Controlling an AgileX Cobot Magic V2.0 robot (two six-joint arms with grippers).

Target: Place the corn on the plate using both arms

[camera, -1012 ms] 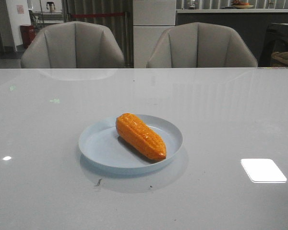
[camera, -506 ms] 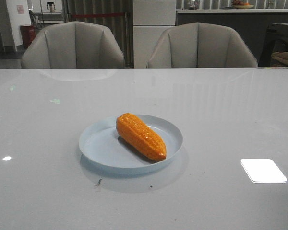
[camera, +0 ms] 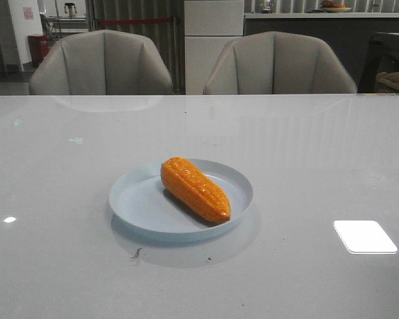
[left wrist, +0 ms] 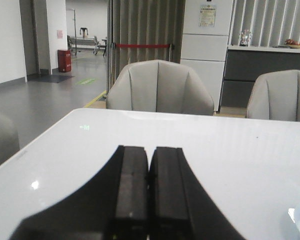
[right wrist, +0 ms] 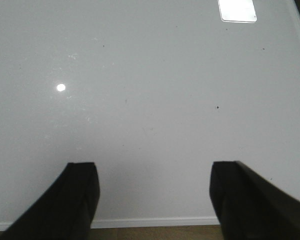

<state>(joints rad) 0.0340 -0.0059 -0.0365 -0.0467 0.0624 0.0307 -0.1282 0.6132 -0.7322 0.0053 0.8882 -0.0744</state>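
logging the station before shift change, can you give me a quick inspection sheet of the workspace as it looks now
surface: glossy white table, light glare patches, a few small dark specks near the plate
job's things: orange corn lies slantwise inside the pale blue plate, tapered end toward the camera; nothing touches it
clutter: nothing seen
grippers: left gripper shut and empty above the table; right gripper open and empty over bare table; neither shows in the front view
cables: nothing seen
surroundings: two grey chairs behind the table, a white cabinet and a dark counter further back
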